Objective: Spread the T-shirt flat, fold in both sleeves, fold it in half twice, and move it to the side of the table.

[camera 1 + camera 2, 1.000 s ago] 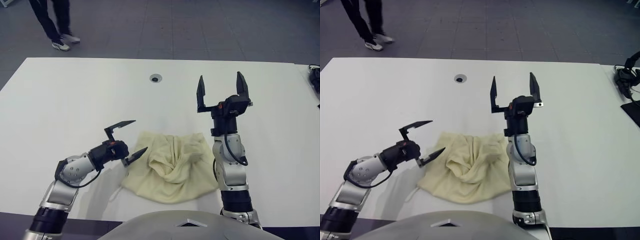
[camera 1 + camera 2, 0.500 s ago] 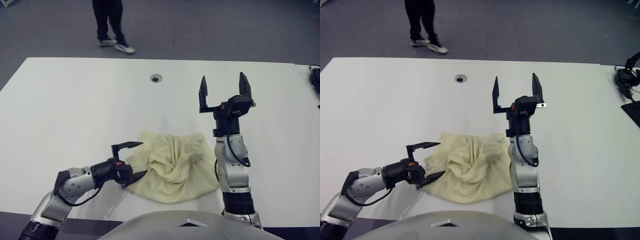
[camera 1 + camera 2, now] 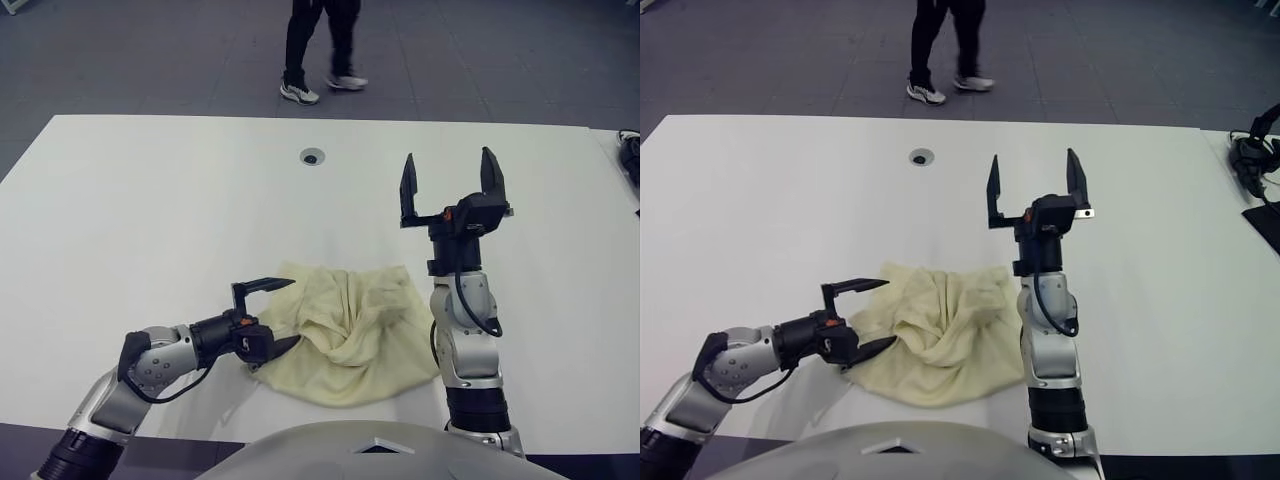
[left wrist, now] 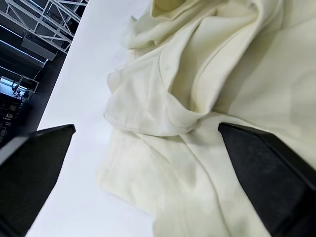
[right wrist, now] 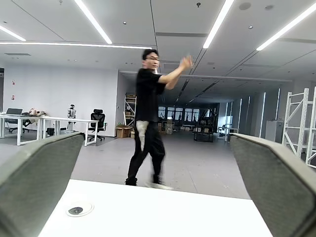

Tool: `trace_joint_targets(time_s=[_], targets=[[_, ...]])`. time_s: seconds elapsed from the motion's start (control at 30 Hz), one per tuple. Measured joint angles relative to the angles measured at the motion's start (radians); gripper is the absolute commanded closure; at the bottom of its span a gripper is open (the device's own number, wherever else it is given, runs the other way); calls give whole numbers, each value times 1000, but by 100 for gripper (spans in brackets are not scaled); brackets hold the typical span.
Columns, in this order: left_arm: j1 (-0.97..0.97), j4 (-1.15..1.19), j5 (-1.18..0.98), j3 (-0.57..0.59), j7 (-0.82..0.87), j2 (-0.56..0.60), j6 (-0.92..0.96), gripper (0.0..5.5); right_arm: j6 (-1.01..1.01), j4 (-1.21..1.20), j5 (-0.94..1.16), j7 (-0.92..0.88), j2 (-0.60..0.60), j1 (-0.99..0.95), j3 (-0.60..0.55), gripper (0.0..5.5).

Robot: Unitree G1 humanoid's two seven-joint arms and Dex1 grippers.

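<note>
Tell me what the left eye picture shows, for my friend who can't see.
A crumpled cream T-shirt lies on a white table. The left gripper is open at its left edge; the right gripper, also open, is held above the table by its right side.

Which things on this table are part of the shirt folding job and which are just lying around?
For the job: crumpled T-shirt, open left gripper at its edge, open right gripper raised, table.
Just lying about: round grommet in the table, dark cabled gear at the right edge.
</note>
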Motion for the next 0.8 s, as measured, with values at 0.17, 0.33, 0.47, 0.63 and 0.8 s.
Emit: trace_joint_targets(time_s=[0.17, 0.33, 0.47, 0.63, 0.8], targets=[[0, 0, -1, -5, 5, 0, -4, 10, 2, -6, -2, 0, 0, 3, 4, 13], [-7, 1, -4, -19, 5, -1, -5, 58, 3, -12, -3, -1, 0, 6, 4, 10], [-17, 10, -4, -34, 9, -7, -4, 127, 3, -13, -5, -2, -1, 7, 4, 10], [-19, 10, -4, -43, 20, -17, 10, 214, 4, -13, -19, -4, -1, 7, 5, 10], [-26, 10, -4, -43, 23, -17, 11, 310, 4, -13, -26, -4, -1, 7, 6, 10]])
